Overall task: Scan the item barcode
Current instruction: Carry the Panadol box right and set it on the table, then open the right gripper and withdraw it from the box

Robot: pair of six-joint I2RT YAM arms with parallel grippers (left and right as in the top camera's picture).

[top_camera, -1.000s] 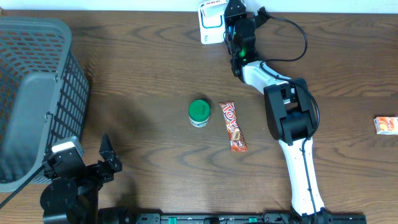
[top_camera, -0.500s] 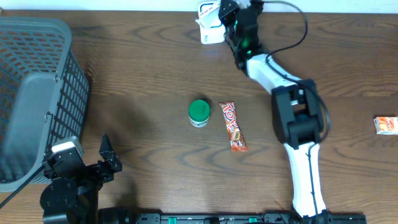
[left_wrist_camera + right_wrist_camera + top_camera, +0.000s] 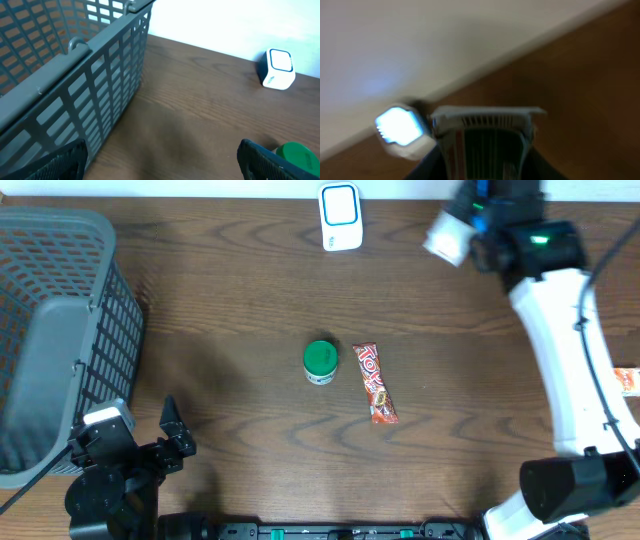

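Observation:
The white barcode scanner [image 3: 340, 216] stands at the table's far edge; it is a blurred bright shape [image 3: 400, 127] in the right wrist view. My right gripper [image 3: 466, 230] hangs to the right of it, shut on the item, a white packet [image 3: 446, 236]. In the right wrist view the packet [image 3: 485, 145] fills the space between the fingers, with a crimped top edge and a dark green panel. My left gripper [image 3: 172, 435] rests at the near left, open and with nothing in it [image 3: 160, 162], beside the basket.
A grey mesh basket [image 3: 60, 340] takes up the left side [image 3: 75, 75]. A green-lidded jar [image 3: 320, 361] and a red candy bar [image 3: 375, 383] lie mid-table. A small orange pack [image 3: 622, 380] sits at the right edge.
My right arm has swung away from the scanner to the right, carrying the white packet with it. The left arm has not moved.

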